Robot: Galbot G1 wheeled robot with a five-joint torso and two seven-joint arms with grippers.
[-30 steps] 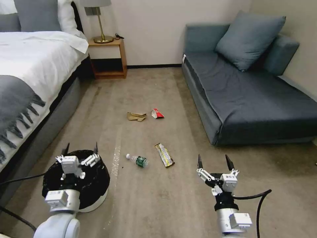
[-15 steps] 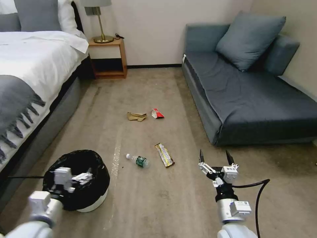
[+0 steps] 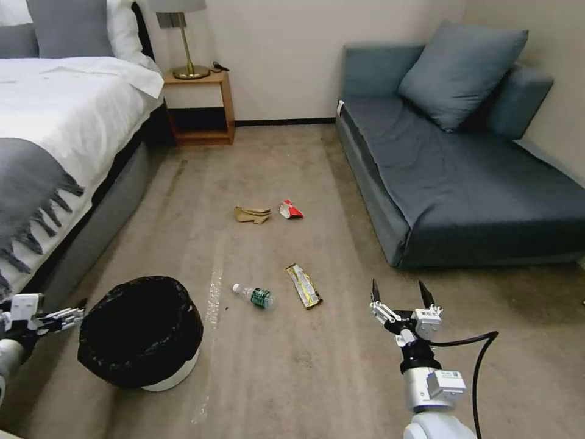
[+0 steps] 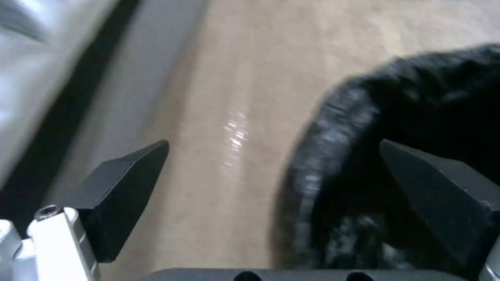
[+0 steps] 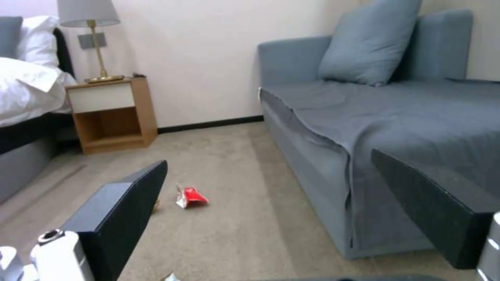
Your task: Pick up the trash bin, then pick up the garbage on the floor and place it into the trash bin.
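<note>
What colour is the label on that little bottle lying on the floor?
Green, on a clear bottle with a white cap; the head view shows it best.

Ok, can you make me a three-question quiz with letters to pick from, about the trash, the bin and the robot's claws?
1. Where is the bottle?
A. on the floor beside the gold wrapper
B. inside the trash bin
C. on the sofa

2. How many pieces of garbage lie on the floor?
A. two
B. four
C. six

3. What is the right claw doing?
A. squeezing the bottle
B. holding the bin
C. open and holding nothing

Answers:
1. A, it lies on the carpet next to the wrapper.
2. B: bottle, wrapper, red packet, tan paper.
3. C, its fingers are spread with only air between them.
</note>
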